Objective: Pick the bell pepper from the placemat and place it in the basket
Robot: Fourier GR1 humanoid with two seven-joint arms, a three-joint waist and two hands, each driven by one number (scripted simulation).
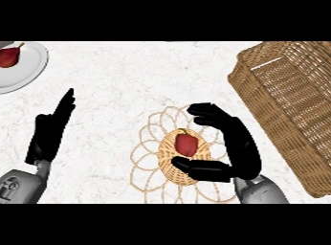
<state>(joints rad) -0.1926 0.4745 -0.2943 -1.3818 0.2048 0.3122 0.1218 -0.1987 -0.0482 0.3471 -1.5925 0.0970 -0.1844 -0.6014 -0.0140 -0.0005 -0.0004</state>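
Right hand (242, 143): open in a wide C, fingers (207, 114) beyond the bell pepper (187, 143), thumb (200, 168) on its near side. A sliver of mat seems to show on each side; contact not confirmed.

Pepper lies in the hand's hollow, mid woven placemat (148, 143), stem pointing away.

Likely light, hollow, with a smooth, waxy skin that may slip. Take it across the broad shoulders, not the stem.

Basket (295, 110) sits just right of the hand, on the table (126, 72).

Left hand (52, 131) rests open, well off to the left.
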